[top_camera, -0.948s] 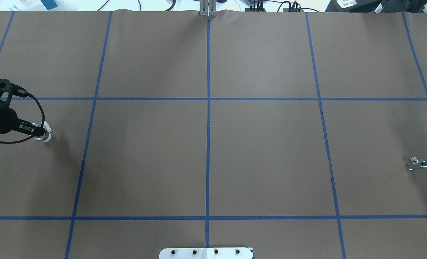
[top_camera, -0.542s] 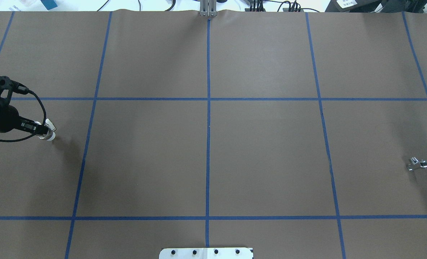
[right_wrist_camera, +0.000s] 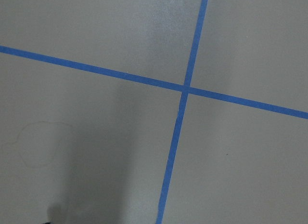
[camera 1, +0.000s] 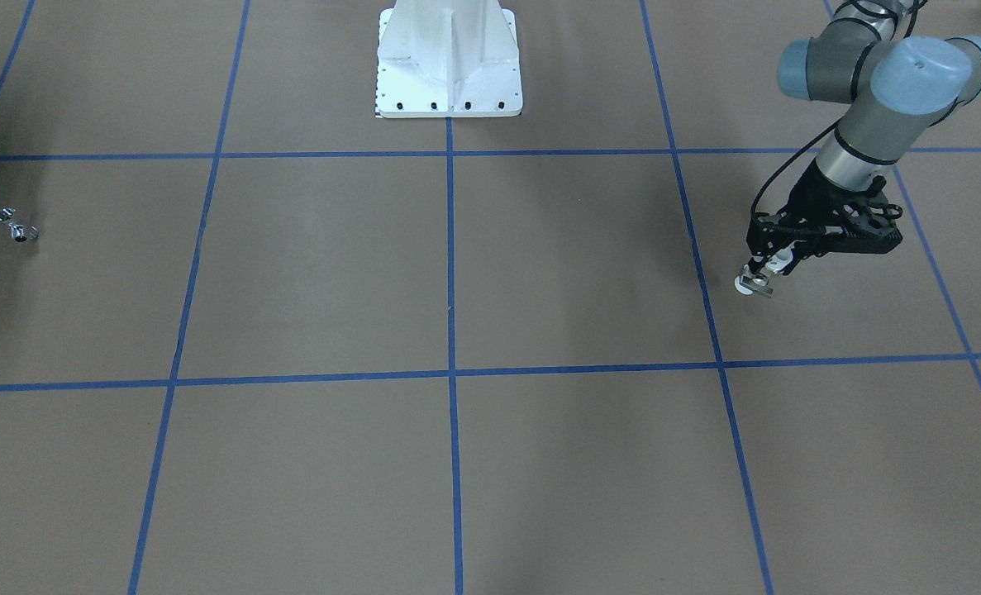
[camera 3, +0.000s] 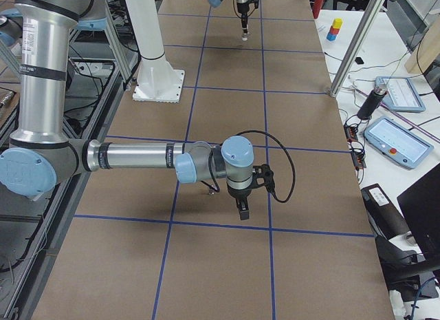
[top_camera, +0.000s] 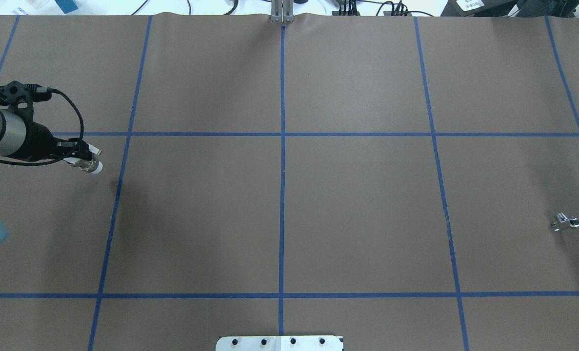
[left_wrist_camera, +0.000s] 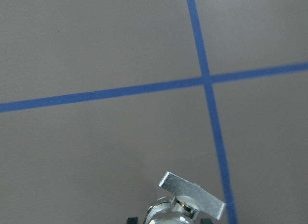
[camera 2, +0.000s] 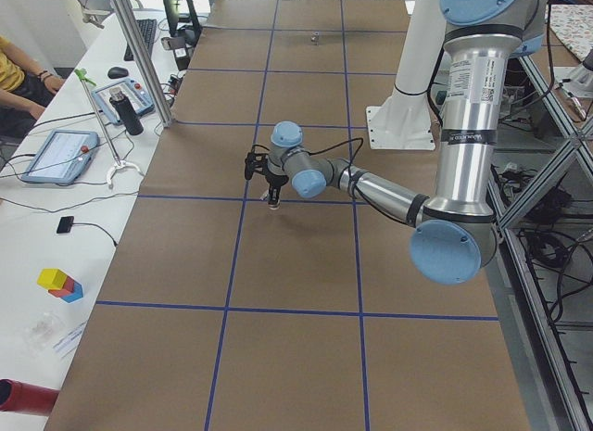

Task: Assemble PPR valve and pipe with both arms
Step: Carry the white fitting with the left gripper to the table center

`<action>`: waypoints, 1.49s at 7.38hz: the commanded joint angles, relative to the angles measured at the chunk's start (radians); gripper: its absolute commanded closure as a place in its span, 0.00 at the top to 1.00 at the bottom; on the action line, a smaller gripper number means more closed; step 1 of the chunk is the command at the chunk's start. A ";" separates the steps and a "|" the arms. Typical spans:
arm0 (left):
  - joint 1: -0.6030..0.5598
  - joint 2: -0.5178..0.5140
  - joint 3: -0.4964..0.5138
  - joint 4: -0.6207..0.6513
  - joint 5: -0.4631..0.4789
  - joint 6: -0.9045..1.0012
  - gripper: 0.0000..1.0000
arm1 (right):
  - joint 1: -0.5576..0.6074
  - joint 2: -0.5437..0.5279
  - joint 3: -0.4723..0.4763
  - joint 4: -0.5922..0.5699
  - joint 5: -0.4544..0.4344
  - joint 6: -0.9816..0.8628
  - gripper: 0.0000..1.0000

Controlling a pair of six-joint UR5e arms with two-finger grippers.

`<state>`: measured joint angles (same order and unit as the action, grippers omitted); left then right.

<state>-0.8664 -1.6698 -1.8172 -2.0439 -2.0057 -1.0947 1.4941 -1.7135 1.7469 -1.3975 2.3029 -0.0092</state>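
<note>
Even bright lighting, soft shadows, sharp focus.

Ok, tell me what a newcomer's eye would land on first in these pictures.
The left hand stands out first. It grips the small white PPR valve over the left side of the brown table, close to a blue tape line. Next comes the tiny shiny pipe, lying alone near the table's right edge, with only the taped grid between the two.
</note>
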 commanded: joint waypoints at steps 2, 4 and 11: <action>0.161 -0.269 0.004 0.301 0.129 -0.316 0.00 | 0.000 0.000 -0.001 0.000 0.007 0.000 1.00; 0.277 -0.524 0.091 0.471 0.162 -0.483 0.00 | 0.000 0.000 -0.001 -0.002 0.007 0.000 1.00; 0.306 -0.869 0.467 0.465 0.162 -0.510 0.00 | -0.002 0.002 -0.004 -0.002 0.007 0.000 1.00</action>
<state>-0.5645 -2.5287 -1.3593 -1.5755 -1.8426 -1.6096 1.4938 -1.7132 1.7429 -1.3989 2.3102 -0.0092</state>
